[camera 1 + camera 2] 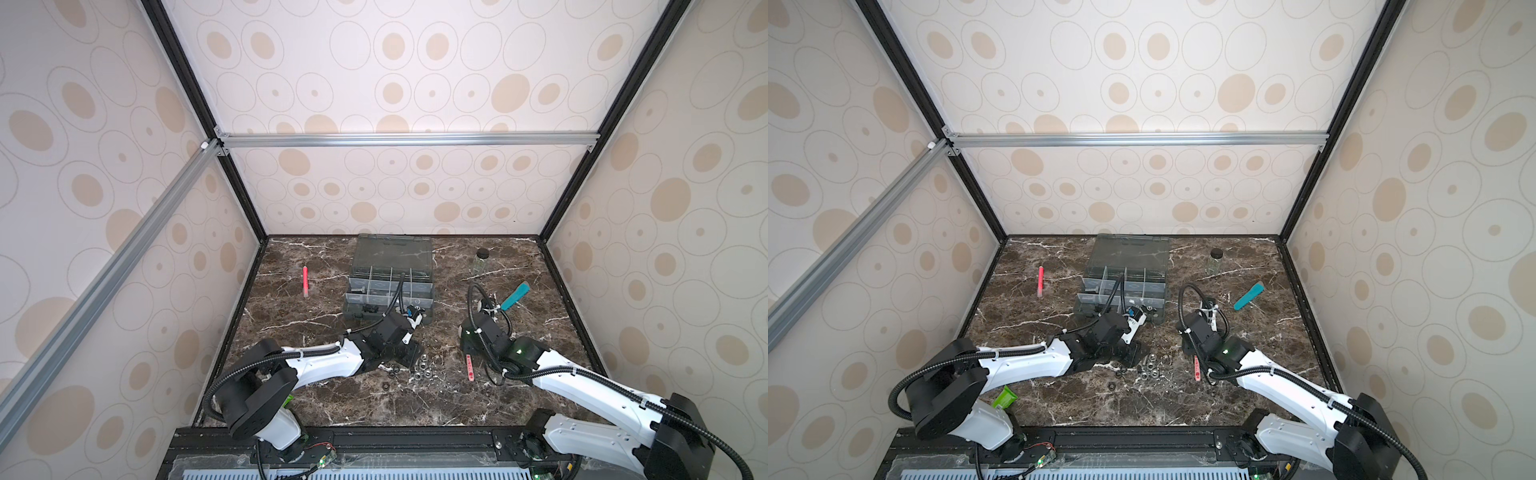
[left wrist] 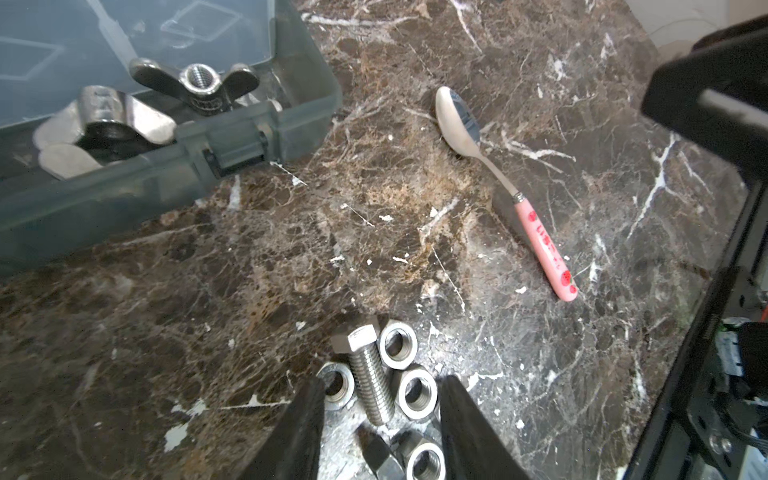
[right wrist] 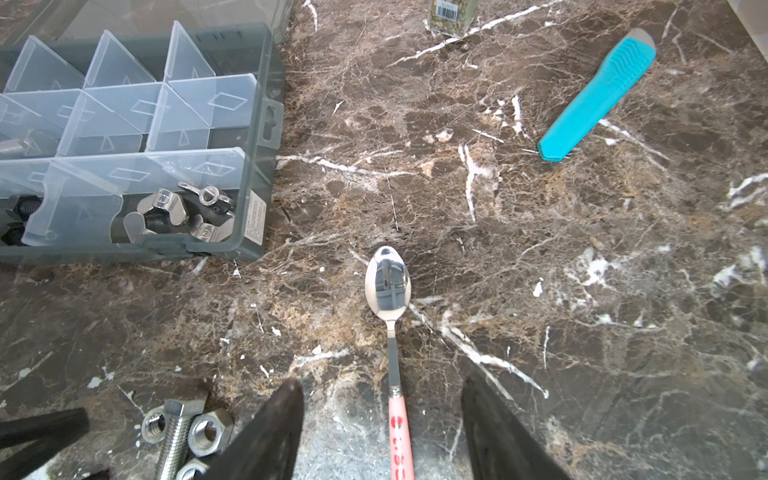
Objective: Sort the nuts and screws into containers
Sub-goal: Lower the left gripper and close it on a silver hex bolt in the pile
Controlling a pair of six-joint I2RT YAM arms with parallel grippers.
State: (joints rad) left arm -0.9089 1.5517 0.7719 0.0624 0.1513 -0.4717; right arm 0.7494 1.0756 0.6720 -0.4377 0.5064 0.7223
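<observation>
Hex-head screw is lying flat on the marble table, with silver nuts touching it on both sides. Left gripper is straddling screw and nuts, jaws apart, gripping nothing. Organizer box is sitting near, lid up; wing nuts are resting in its corner compartment. Right gripper is hanging over the spoon handle, jaws released, not touching it.

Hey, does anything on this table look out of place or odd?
Yes: a pink-handled spoon lies on the table between the right gripper's open jaws, though it is no fastener. A teal cutter, a pink stick and a jar also sit about, unrelated to sorting. Nothing looks spilled or broken.
</observation>
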